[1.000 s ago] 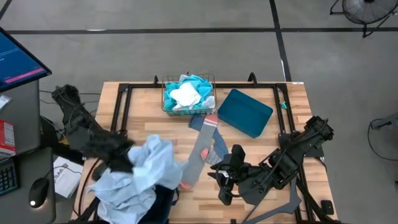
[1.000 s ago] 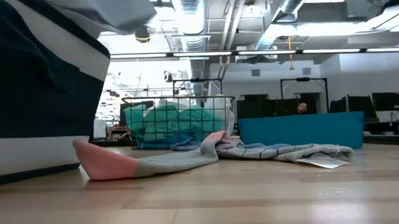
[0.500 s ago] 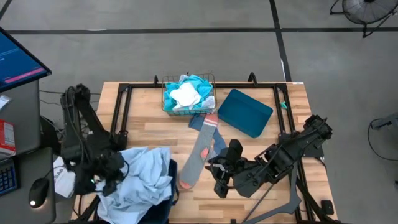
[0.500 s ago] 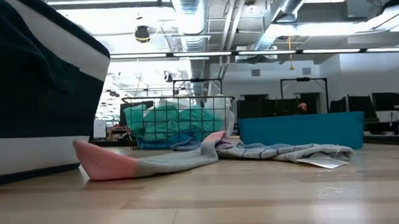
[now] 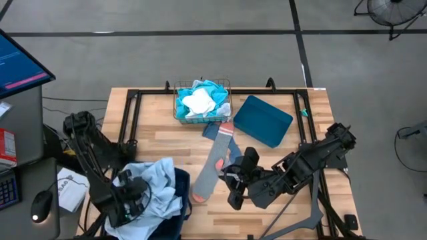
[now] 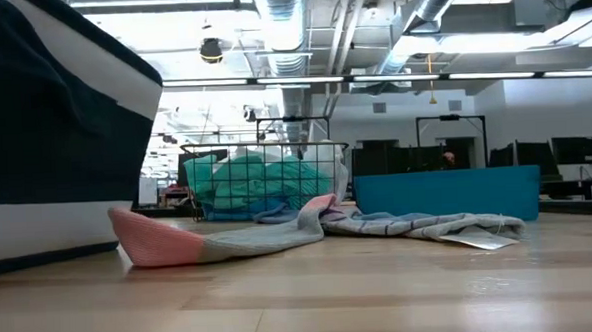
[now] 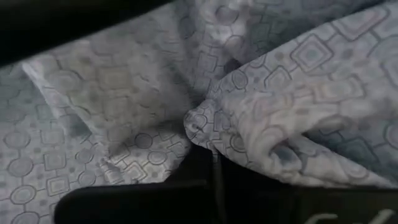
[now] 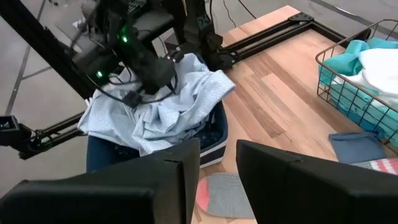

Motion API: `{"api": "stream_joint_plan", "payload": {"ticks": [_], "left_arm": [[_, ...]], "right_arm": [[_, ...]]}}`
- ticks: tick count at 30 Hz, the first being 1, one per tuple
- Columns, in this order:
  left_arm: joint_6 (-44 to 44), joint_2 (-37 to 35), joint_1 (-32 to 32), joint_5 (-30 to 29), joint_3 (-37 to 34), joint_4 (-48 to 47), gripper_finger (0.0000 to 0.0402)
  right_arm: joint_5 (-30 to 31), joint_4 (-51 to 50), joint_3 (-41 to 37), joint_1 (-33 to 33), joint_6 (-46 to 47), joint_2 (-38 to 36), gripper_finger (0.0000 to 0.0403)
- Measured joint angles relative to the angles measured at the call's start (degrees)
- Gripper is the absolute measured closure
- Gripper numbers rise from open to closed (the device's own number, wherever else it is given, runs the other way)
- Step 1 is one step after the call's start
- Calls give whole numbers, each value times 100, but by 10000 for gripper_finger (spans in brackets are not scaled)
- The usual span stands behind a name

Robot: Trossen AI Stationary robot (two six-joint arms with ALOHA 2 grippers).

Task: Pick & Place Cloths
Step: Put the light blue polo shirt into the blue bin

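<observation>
A pale blue patterned cloth (image 5: pixel 157 190) lies heaped on a dark bin (image 5: pixel 175 217) at the table's near left corner. My left gripper (image 5: pixel 128 199) stands over the cloth's left side and is shut on it. One grey sock with orange-red tips (image 5: pixel 212 172) lies flat mid-table, and the low view shows it too (image 6: pixel 229 239). My right gripper (image 5: pixel 232 192) hovers open just right of the sock, touching nothing. Turquoise and white cloths (image 5: pixel 200 100) fill the wire basket (image 5: pixel 177 100). My left gripper pinches a bunched fold of the pale blue cloth (image 7: pixel 202 127) between its two fingers, which come at it from above. How many layers it holds cannot be told. The cloth is slack and rests on the dark bin (image 8: pixel 214 134).
A teal bin (image 5: pixel 262 120) lies tilted at the far right of the table, beside the wire basket. A small blue-grey cloth (image 5: pixel 212 130) lies in front of the basket. A black frame rail (image 5: pixel 133 117) runs along the table's edges. Bare wood (image 5: pixel 160 140) shows at left centre.
My left gripper has come down and toward the table's near left corner, carrying the pale blue cloth. The cloth was raised and spread a second ago and is now lowered in a heap onto the dark bin. My right gripper has shifted slightly toward the sock.
</observation>
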Motion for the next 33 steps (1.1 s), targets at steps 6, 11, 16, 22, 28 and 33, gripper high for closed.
{"api": "stream_joint_plan", "payload": {"ticks": [6,11,16,22,28,33], "left_arm": [[26,111,266,490,-312,294,401],[46,-139,520,790,-299,378,400],[-22,-1047,669,44,-49,760,379],[-7,-1893,699,-177,-47,1169,309],[309,-2473,694,-95,-49,2254,263],[728,-2926,694,467,-40,2538,287]], "right_arm": [[-159,176,0,-172,-146,0,300],[-629,177,-2,-305,-858,0,300],[-1019,180,-2,-447,-1489,0,300],[-1198,280,-2,-565,-2201,0,293],[-1264,278,-2,-587,-2427,0,229],[-1502,272,-2,-643,-2468,0,165]]}}
